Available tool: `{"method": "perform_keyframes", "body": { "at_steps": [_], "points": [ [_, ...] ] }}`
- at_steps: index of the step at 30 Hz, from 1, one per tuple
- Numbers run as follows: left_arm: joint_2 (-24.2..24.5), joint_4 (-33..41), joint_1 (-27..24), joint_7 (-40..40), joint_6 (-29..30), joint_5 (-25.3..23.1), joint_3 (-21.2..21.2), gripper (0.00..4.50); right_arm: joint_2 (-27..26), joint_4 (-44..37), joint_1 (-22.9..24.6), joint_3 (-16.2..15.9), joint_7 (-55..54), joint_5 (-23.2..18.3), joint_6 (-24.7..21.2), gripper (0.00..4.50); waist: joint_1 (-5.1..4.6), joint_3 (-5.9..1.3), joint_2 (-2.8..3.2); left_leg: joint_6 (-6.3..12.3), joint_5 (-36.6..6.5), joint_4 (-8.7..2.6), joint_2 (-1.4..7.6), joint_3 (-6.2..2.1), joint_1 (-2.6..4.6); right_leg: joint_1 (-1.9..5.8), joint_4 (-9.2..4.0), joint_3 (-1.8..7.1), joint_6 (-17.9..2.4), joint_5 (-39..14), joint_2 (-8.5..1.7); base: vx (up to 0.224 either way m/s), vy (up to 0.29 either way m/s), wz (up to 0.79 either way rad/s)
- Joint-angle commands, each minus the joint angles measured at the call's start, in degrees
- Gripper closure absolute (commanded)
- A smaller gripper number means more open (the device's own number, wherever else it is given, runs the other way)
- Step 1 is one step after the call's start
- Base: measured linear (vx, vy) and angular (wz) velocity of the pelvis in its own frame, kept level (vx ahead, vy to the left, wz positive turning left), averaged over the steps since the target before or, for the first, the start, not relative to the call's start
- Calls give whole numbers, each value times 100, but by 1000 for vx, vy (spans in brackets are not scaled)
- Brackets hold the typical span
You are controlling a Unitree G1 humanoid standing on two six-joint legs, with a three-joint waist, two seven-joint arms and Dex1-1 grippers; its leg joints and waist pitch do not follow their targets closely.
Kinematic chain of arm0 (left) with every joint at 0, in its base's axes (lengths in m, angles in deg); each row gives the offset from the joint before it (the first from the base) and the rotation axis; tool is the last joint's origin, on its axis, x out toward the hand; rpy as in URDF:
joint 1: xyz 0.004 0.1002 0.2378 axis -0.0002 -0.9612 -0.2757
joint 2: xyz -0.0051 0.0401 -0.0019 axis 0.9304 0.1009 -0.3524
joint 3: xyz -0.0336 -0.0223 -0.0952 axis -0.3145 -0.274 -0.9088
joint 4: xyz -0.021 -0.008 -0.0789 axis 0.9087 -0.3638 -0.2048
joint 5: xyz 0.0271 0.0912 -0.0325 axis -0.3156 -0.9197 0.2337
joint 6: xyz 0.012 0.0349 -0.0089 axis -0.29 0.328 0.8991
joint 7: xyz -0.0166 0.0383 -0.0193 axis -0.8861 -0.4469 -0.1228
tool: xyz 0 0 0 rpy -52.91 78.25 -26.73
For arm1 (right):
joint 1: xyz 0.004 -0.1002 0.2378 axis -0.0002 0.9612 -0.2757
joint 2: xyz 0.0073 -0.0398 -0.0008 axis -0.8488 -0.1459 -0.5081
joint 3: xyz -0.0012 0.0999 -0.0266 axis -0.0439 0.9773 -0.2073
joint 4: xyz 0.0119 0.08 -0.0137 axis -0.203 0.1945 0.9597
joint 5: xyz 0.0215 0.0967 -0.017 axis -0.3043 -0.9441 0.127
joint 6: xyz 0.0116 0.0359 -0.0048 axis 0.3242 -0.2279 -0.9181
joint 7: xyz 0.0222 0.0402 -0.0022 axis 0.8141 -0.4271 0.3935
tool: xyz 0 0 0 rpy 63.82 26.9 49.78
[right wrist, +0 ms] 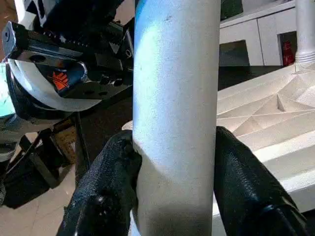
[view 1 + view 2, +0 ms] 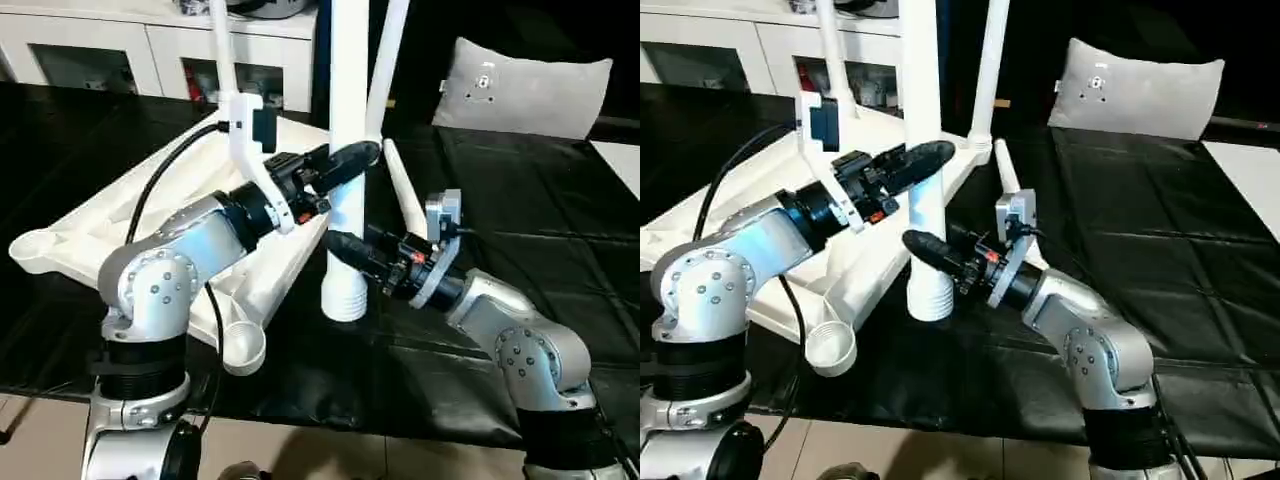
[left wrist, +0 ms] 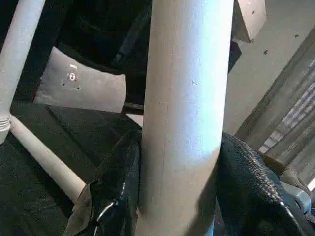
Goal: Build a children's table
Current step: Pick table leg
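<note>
Left eye view, centre of the frame: a white table leg (image 2: 349, 150) is held upright, its ribbed threaded end (image 2: 344, 296) in the air above the black table cover (image 2: 520, 200) just beside the long edge of the tabletop. The left gripper (image 2: 352, 160) reaches in from the left and is clamped around this leg above the middle of the frame; the right gripper (image 2: 345, 247) comes in from the lower right and is clamped on the same leg lower down, just above the ribbed end. The left wrist view shows the black fingers (image 3: 115, 196) pressed against both sides of the white tube, and the right wrist view shows its own fingers (image 1: 106, 191) hugging the tube the same way.

The white tabletop (image 2: 110, 225) lies upside down in the left half of the frame, ribbed underside up, with an empty round corner socket (image 2: 240, 348) at the lower centre-left and another socket (image 2: 35, 250) at the far left edge. Two more legs (image 2: 222, 50) rise from the tabletop's far side at the top of the frame. A fourth leg (image 2: 403, 192) lies slanted on the black cover right of centre, just behind the right gripper.

A grey-white pillow (image 2: 525, 88) sits in the upper right, and a white cabinet (image 2: 90, 50) with glass doors runs along the upper left.
</note>
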Motion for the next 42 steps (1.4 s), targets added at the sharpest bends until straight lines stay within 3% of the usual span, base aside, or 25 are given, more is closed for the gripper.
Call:
{"method": "perform_keyframes", "body": {
  "at_steps": [1,10,13,20,26,35,37,40,42],
  "points": [
    [30,-27,171,26,0,34,5,267,124,151,-145,101,-252,143,-61,196,-13,-425,-12,118,-424,-459,469,-206,65,321,-531,432,-282,-2012,-721,0,0,0],
    [426,-264,441,489,72,20,71,269,431,94,-499,309,-122,-250,-657,130,-16,-443,-3,147,-216,-442,470,-200,70,327,-473,440,-353,-1685,-710,0,0,0],
    [636,-229,483,815,107,-13,300,270,803,199,-631,123,151,-204,-957,102,-18,-444,6,161,-199,-438,467,-199,69,339,-460,436,-426,-1602,-706,0,0,0],
    [839,-354,625,1073,36,-201,552,270,1100,338,-797,-94,458,-198,-1197,44,6,-440,-8,128,-283,-431,456,-193,76,340,-489,430,-379,-1894,-705,0,0,0],
    [991,-462,759,1339,-11,-303,753,270,1327,453,-954,-347,846,-154,-1270,42,3,-444,-20,120,-263,-424,458,-188,65,343,-487,434,-364,-1881,-711,0,0,0],
    [1013,-434,864,1644,-6,-313,928,270,1377,613,-1044,-537,1149,-123,-1228,42,16,-446,-23,156,-216,-412,461,-182,61,354,-463,436,-522,-1767,-725,0,0,0],
    [1007,-427,869,1651,-8,-307,934,270,1372,631,-1043,-556,1164,-114,-1216,79,11,-446,-13,141,-245,-415,471,-187,67,348,-465,430,-521,-1789,-720,0,0,0],
    [990,-422,900,1705,-18,-280,955,270,1348,725,-1052,-619,1215,-29,-1171,86,11,-449,-33,144,-228,-412,466,-183,63,354,-459,436,-529,-1759,-723,0,0,0],
    [969,-384,914,1756,24,-223,964,270,1326,791,-1065,-635,1219,14,-1139,118,18,-453,-27,143,-197,-411,468,-184,57,354,-453,436,-536,-1748,-728,0,0,0]
  ]
}}
